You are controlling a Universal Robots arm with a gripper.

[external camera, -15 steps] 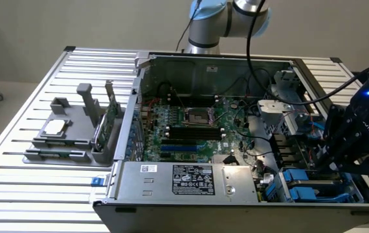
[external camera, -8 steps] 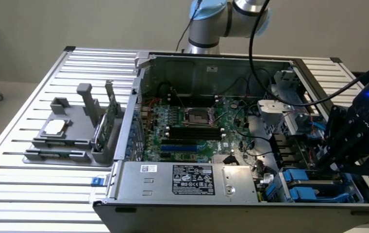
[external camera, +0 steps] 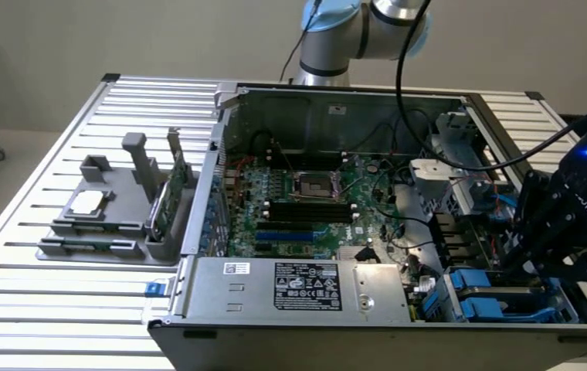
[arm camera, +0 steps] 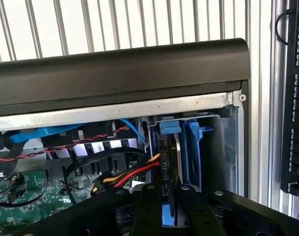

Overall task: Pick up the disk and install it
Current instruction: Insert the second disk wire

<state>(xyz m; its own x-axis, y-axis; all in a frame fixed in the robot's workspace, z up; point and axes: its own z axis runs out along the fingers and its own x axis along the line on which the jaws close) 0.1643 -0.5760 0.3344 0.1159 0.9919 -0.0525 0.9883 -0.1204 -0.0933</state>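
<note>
The disk [arm camera: 173, 147] stands on edge in the drive bay at the front corner of the open computer case [external camera: 324, 100], on the exterior view's right. Its thin grey metal edge shows, with the blue carrier frame [arm camera: 194, 145] alongside. My gripper [arm camera: 167, 212] reaches down into that bay, and its two black fingers [arm camera: 148, 209] sit close on either side of the disk's upper edge. In the exterior view the gripper [external camera: 525, 270] hangs over the blue carrier [external camera: 479, 284] beside the case's right wall.
The motherboard [external camera: 293, 205] and the boxed power supply [external camera: 293, 286] fill the case. Red and yellow cables [arm camera: 134, 172] run close to the bay. A grey fixture [external camera: 108, 224] with a silver chip [external camera: 87, 202] and a green card [external camera: 170, 201] stands on the slatted table [external camera: 25, 294]. A keyboard [arm camera: 294, 98] lies beyond the case.
</note>
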